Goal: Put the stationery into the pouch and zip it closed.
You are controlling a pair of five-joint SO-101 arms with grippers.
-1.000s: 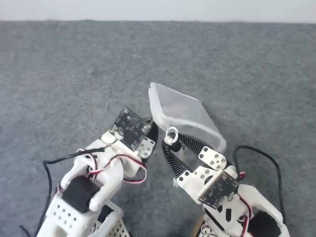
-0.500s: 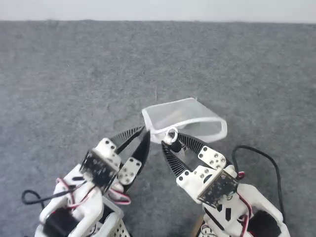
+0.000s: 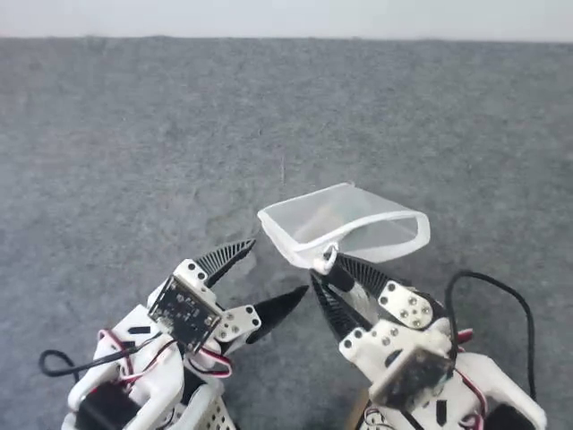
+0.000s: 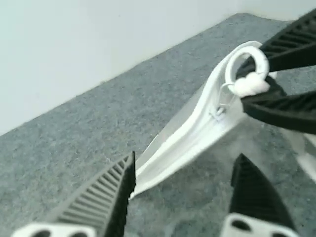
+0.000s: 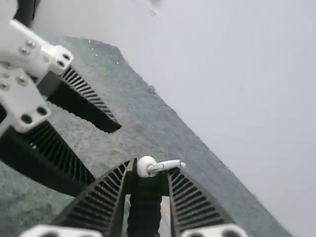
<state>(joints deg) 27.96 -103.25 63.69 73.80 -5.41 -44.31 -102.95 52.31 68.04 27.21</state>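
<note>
Grey, carpet-textured covering spans the counter (image 3: pixel 134 134), and a pale wall (image 3: pixel 286 16) runs along its far edge. A translucent white pouch (image 3: pixel 358 219) sits near the middle of the counter, just beyond the two arms, with its zipper edge (image 4: pixel 187 134) turned toward them. A faint tan shape (image 3: pixel 324 215) shows through the pouch wall toward its left end; what it is cannot be told. The right hand (image 3: pixel 324 273) is narrow, its two ribbed black fingers clamped on the zipper pull (image 3: pixel 329 258), a small white ring with a white bead at its base. The right wrist view shows the bead seated between the fingertips and the ring projecting to one side. The pull lies at the near edge of the pouch, roughly midway along the zipper edge, and the rest of the pouch extends away from the right hand toward the far side of the counter. In the left wrist view the zipper edge climbs from the counter up to the gripped pull. The left hand (image 3: pixel 279 267) is wide and holds nothing. It sits to the left of the right hand and on the near side of the pouch's left corner, close to the pouch but apart from it, with both fingertips pointing toward the zipper edge. A black cable (image 3: pixel 488 285) loops behind the right arm.
</note>
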